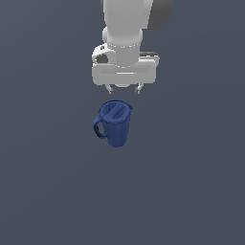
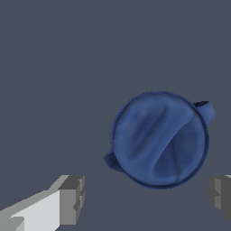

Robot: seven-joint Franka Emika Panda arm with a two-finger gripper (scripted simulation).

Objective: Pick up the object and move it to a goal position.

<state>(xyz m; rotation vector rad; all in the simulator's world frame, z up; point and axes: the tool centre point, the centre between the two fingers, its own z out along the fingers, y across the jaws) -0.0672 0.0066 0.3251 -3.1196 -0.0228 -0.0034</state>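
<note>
Flat, even grey-blue makes up the whole surface (image 1: 191, 191), with no edge or marking to be seen in either view. On it stands the dark blue pitcher (image 1: 115, 123), upright, its tapered body narrowing toward the base, its loop handle turned to the exterior view's left and a small spout poking out at the rim on the exterior view's right. Its top is partly covered by a lid with a raised ridge running across it, which the wrist view shows plainly from above (image 2: 160, 140). Above the pitcher hangs the white arm with its claw (image 1: 124, 89) pointing straight down; the two dark fingertips (image 1: 110, 89) sit apart from each other and clear of the pitcher's rim, touching nothing. The claw is spread wide and holds nothing. In the wrist view the two grey pads (image 2: 72, 200) appear at opposite sides of the picture, with the pitcher lying between their lines but set off from the gap between them, not centred in it. The gap between the pads looks slightly wider than the pitcher's top.
</note>
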